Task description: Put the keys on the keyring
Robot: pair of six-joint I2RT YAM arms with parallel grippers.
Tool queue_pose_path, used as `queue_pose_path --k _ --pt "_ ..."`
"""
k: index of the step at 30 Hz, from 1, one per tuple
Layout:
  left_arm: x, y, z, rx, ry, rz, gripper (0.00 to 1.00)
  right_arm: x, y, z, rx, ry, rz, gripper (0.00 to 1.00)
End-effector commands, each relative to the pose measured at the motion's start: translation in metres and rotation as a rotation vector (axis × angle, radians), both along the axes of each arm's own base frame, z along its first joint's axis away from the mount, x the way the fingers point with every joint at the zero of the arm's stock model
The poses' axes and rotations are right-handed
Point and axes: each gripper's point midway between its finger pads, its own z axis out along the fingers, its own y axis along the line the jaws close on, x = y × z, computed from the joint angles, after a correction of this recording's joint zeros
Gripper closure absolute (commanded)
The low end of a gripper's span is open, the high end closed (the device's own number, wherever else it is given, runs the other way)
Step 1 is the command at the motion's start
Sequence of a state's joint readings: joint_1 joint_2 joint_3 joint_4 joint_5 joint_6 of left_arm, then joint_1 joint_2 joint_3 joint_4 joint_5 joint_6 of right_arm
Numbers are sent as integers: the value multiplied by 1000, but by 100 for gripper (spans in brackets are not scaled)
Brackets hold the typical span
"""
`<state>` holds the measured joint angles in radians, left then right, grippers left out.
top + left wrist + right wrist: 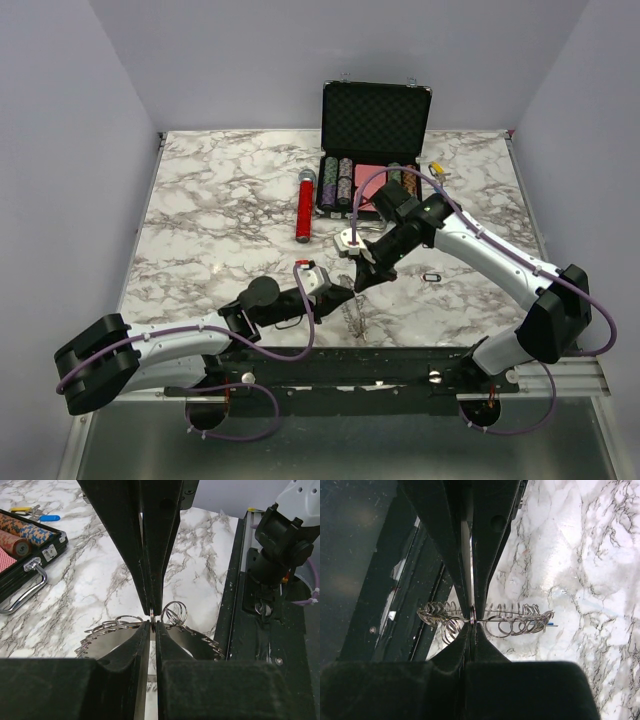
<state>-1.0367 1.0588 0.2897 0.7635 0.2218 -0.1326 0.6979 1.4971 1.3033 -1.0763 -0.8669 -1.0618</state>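
One marble table (200,220) carries all we see: an open black case (375,110) of chips at the far side and a red cylinder (304,212) just left of it. Over the near middle, the right gripper (471,622), pinched tight on the wire of the keyring (520,620), meets the left gripper (152,626) tip to tip. The left one shows a thin slit between its jaws, and we cannot tell whether it grips the ring. A dark-tagged key (432,276) lies apart, to the right.
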Motion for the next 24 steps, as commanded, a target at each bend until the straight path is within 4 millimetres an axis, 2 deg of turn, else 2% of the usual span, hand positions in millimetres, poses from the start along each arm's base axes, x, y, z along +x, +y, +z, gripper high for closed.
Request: queue_pose_path --k 1,3,5,6,7,13,15,19,24 --pt "-5 -6 19 -58 -22 -33 84 -5 5 9 57 35 2 98" --pt "-5 -6 20 -62 -23 -33 85 -4 5 9 58 41 -2 98" --pt "-6 -6 21 -65 -23 -35 91 -5 5 8 60 45 -3 98" --pt "-7 -6 21 -69 -23 -38 98 -5 5 8 62 47 -3 98" --pt "-6 -5 23 -75 -27 -38 100 -5 5 8 61 48 -4 98" --pt "-9 -1 25 -97 -37 -39 100 -7 4 6 67 67 -11 97" --pt "-10 2 24 -101 -43 -34 100 -7 5 7 76 70 -17 91" --pt "-12 8 20 -97 -52 -30 100 -7 2 15 113 100 -40 64" --pt "-17 16 17 -94 -83 -38 100 -1 -6 31 199 134 -77 52"
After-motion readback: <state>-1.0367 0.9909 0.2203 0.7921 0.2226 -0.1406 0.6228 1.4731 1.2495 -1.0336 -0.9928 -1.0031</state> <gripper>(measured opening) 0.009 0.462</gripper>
